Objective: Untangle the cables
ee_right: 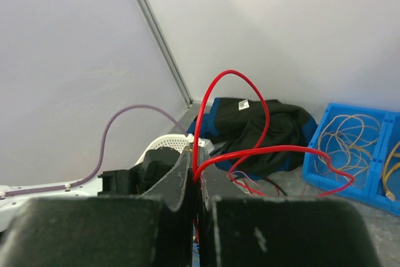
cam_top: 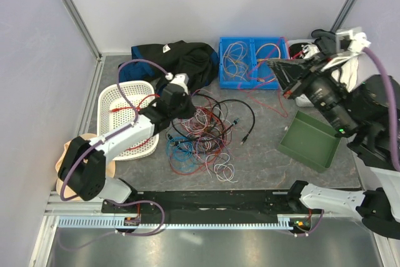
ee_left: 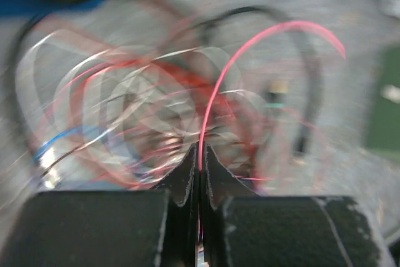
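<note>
Looking at progress, we'd say we're early-to-middle on this one. A few strands are already out: thin loops lie in the blue bin (cam_top: 222,60) at about 1 o'clock on the surface (cam_top: 262,167), and a red one (cam_top: 125,109) lies in the white basket (cam_top: 103,101) at 9 o'clock.

The main tangle of cables (cam_top: 203,132) sits dead centre, though, with red, black, white and blue all looped through each other. So most of the job looks left to do.

Our left end effector (ee_left: 200,154) is pinched together on a pink-red strand (ee_left: 215,92) at the 10 o'clock edge of the pile. Our right end effector (ee_right: 195,176) is clamped on a red wire (ee_right: 269,149), raised near the bin at 2 o'clock, with the wire trailing down toward the surface.
</note>
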### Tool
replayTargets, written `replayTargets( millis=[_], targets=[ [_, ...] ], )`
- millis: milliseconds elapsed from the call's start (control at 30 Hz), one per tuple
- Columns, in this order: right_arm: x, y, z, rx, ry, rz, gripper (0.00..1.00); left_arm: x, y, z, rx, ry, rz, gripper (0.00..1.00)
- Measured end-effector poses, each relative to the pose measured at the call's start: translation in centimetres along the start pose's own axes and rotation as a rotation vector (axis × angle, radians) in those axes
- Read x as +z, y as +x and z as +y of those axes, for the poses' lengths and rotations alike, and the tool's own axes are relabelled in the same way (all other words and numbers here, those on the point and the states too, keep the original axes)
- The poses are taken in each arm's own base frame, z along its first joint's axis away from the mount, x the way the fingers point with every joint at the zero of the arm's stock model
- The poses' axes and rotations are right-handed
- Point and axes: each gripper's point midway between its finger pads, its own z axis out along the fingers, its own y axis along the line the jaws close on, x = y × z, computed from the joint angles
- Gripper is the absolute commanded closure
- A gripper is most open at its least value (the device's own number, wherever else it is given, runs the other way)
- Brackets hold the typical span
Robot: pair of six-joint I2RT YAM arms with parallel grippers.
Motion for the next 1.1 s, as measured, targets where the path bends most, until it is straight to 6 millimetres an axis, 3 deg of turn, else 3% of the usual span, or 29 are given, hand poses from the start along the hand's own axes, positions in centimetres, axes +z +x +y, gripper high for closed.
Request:
replayTargets(
  millis=[100,167,267,367,467,500,567,600,700,833,967,1100],
  targets=[
    [-1.1,-1.2,-0.5,0.007,0.013,-0.036,1.0,0.5,2.1,3.9,-0.098,-0.093,0.098,0.98],
    [-1.6,-1.7,-0.6,0.012,0.014,-0.054,1.0,0.3,4.0,4.0,-0.122,-0.089,0.165,0.98],
    [-1.1,-1.4,-0.7,0.013,0.028,-0.058,1.0,-0.2,5.9,2.3,-0.128,-0.023,0.239,0.98],
    [0.4,0.5,-1.0,-0.003,0.05,-0.016,1.0,-0.5,6.8,0.7,-0.108,0.023,0.269,0.97],
    [2.4,2.9,-1.2,-0.025,0.075,0.039,1.0,-0.8,7.7,-0.6,-0.084,0.052,0.291,0.87],
    [4.1,5.1,-1.4,-0.044,0.093,0.089,1.0,-1.6,8.2,-0.8,-0.073,0.06,0.292,0.88],
    [4.6,6.1,-1.5,-0.053,0.1,0.111,1.0,-2.1,8.2,-0.6,-0.071,0.056,0.281,0.98],
    [5.1,6.9,-1.6,-0.06,0.107,0.127,1.0,-2.6,8.1,-0.5,-0.069,0.054,0.266,0.98],
    [6.1,8.3,-1.8,-0.073,0.118,0.151,1.0,-5.0,6.7,-0.5,-0.066,0.065,0.195,0.98],
    [7.7,9.3,-1.6,-0.077,0.12,0.157,1.0,-9.2,2.8,-1.6,-0.065,0.115,0.028,0.98],
    [10.2,10.8,-0.9,-0.073,0.103,0.161,1.0,-15.2,-1.4,-1.9,-0.08,0.146,-0.161,0.98],
    [13.5,13.5,0.5,-0.059,0.057,0.197,1.0,-20.4,-5.2,-0.9,-0.11,0.11,-0.318,0.98]
  ],
)
